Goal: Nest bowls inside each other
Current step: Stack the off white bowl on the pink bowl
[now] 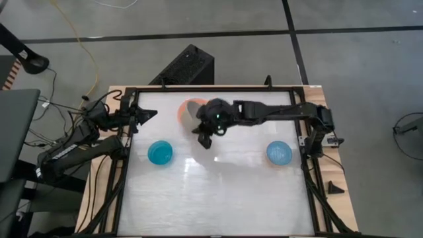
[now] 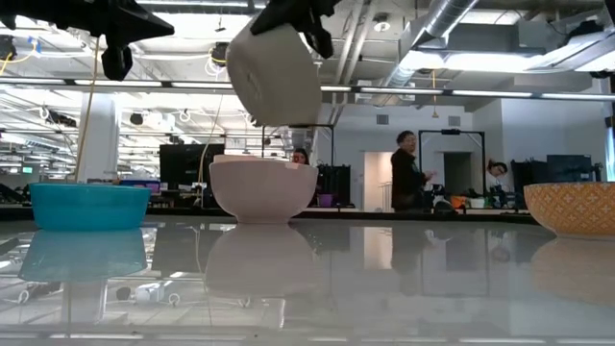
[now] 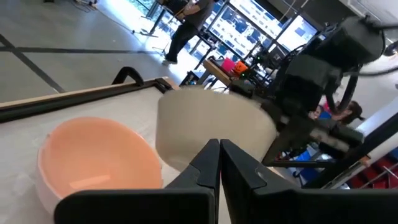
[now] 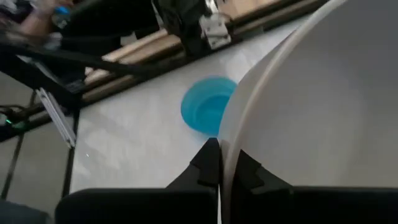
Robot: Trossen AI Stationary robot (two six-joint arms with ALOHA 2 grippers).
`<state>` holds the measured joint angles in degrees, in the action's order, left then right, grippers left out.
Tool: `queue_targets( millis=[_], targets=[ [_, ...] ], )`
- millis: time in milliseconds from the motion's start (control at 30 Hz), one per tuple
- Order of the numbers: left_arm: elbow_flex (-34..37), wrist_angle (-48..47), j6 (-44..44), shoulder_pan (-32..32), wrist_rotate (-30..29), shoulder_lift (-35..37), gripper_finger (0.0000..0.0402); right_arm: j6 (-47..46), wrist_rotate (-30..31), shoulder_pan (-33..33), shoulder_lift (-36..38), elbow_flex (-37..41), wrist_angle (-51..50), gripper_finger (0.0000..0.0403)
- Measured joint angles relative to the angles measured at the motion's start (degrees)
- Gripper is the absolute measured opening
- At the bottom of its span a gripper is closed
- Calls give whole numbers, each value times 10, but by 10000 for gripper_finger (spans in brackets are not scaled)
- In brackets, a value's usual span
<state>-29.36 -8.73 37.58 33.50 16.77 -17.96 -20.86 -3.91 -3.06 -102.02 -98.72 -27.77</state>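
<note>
My right gripper (image 4: 225, 152) is shut on a pale grey-beige bowl (image 2: 274, 77), which it holds up in the air above the middle of the table's far part. Under it a pale pink bowl (image 2: 262, 189) stands on its base on the table (image 1: 218, 198); the left wrist view shows it as a pink bowl (image 3: 93, 162). One bright blue bowl (image 1: 160, 153) stands at the left and another blue bowl (image 1: 279, 153) at the right. At the far left edge my left gripper (image 3: 219, 152) waits, shut and with nothing in it. My right gripper pinches the grey-beige bowl's rim (image 4: 231, 140), one finger inside the bowl (image 4: 252, 173) and one outside (image 4: 208, 165). It reaches in from the table's right, slanting downward. The bowl is lifted clear and steeply tilted, its base (image 2: 247, 67) turned toward the table's left.
A black frame (image 1: 125, 165) borders the table on all sides. In the low view a patterned orange bowl (image 2: 575, 207) stands at the right. People (image 2: 408, 171) stand in the room behind the table. The near half of the table holds no objects.
</note>
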Motion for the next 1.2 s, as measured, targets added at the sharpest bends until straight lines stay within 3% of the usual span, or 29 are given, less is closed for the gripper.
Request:
queue_targets(
  millis=[133,400,867,1033,1200],
  targets=[
    [0,0,0,0,-20,0,0,25,-46,-41,-14,-3,6,29],
    [0,0,11,0,-34,0,0,111,-53,-77,-101,-59,-57,29],
    [0,0,23,0,-63,0,0,254,11,-75,-311,-357,-349,29],
    [0,1,26,0,-66,0,0,256,19,-66,-323,-350,-351,52],
    [0,1,27,0,-66,0,0,259,-2,-65,-318,-349,-321,100]
  ],
)
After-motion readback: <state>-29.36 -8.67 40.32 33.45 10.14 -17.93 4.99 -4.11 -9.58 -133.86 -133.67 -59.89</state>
